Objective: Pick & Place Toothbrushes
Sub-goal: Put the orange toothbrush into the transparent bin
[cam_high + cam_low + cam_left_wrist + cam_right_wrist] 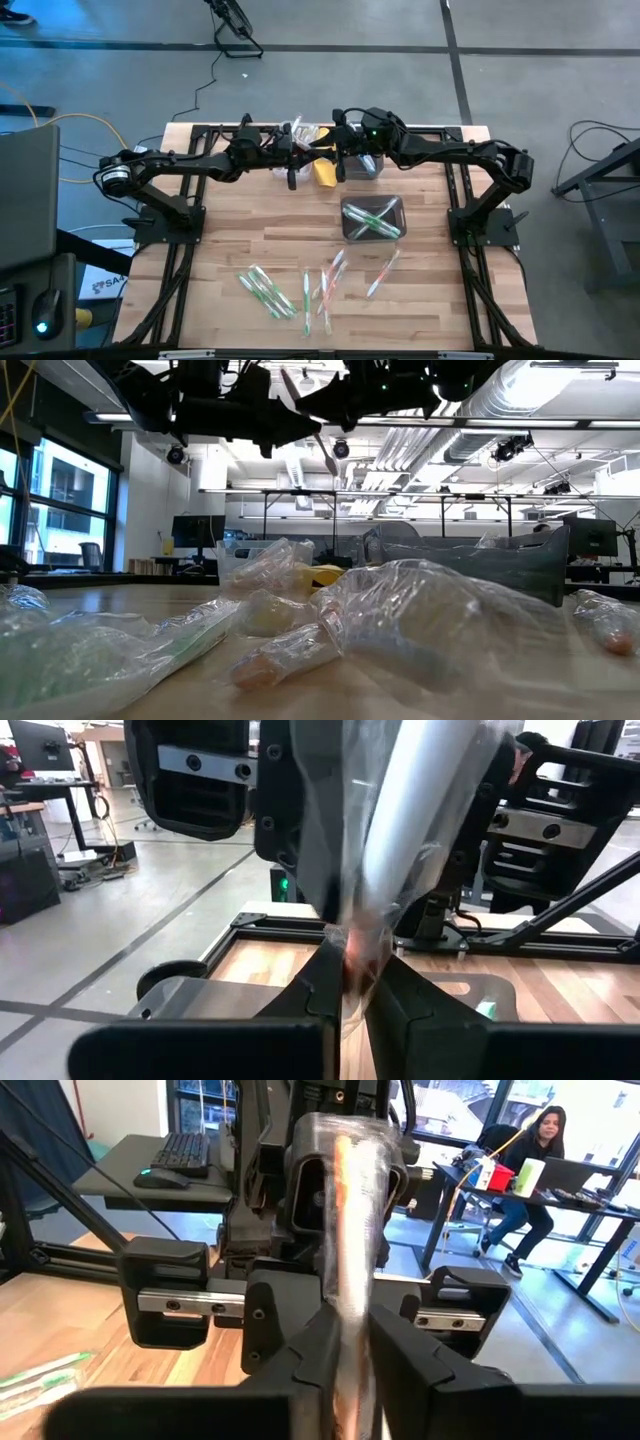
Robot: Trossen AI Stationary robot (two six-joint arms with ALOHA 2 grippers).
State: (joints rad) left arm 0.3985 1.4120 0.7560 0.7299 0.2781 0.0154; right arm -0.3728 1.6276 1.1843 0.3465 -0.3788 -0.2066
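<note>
While both arms meet high above the far edge of the desk (250, 235), the step in hand appears to be a handover of one wrapped toothbrush (308, 422) between them, or a joint hold on its wrapper. Done well, this calls for one pincer to stay firmly clamped until the other has a sure grip, and for any pull to run along the toothbrush's length so the thin film does not tear or slip.

Nearest, loose toothbrushes (268, 291) in clear wrappers lie scattered along the near edge of the desk, white with green or orange parts. Farther back, towards the middle of the desk, a dark bin (373, 218) already holds a few green ones. A yellow folded object (324, 171) lies near the far edge, below the arms.

Left pincer (348, 982): fingers drawn together, clamped on the wrapper's end, with the toothbrush rising from between the fingertips. Right pincer (350, 1350): fingers close together with the wrapped toothbrush running up between them; whether they are pressing it or easing off cannot be told. Low view: the toothbrush hangs slanted in the air between the two dark arms, well clear of the desk.
</note>
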